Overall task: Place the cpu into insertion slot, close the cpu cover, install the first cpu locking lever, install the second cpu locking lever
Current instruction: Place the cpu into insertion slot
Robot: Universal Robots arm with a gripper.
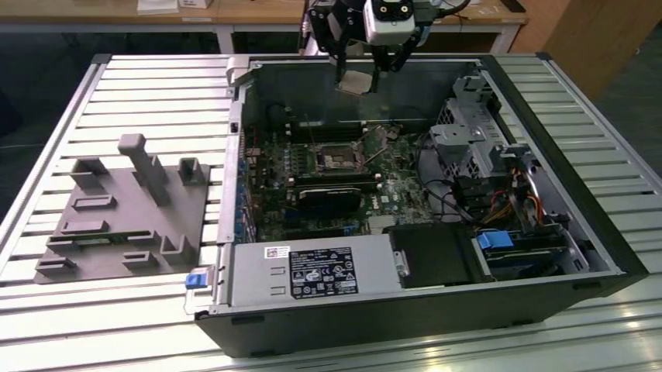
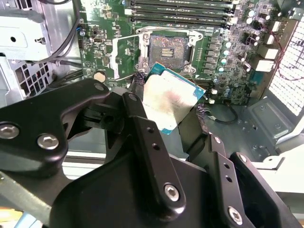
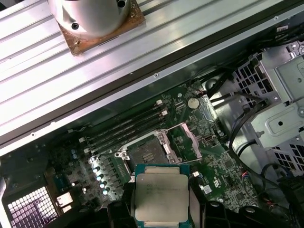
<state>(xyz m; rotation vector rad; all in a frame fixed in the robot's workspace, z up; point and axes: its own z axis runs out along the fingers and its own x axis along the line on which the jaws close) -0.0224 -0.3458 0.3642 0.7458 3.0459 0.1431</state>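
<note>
Nearest in the exterior view, a slatted metal table (image 1: 104, 325) carries an open computer case (image 1: 414, 329) lying on its side. A grey moulded fixture (image 1: 114, 209) sits just beside the case on the exterior view's left. Mid-case, on the green board, the insertion slot (image 1: 337, 160) lies bare, and the cpu cover (image 2: 115, 59) is swung open beside it. Above the case's far wall hangs the gripper (image 1: 362, 75), jaws clamped on the cpu (image 1: 356, 82), well clear of the slot. Beyond stands a wooden table (image 1: 259, 12).
</note>
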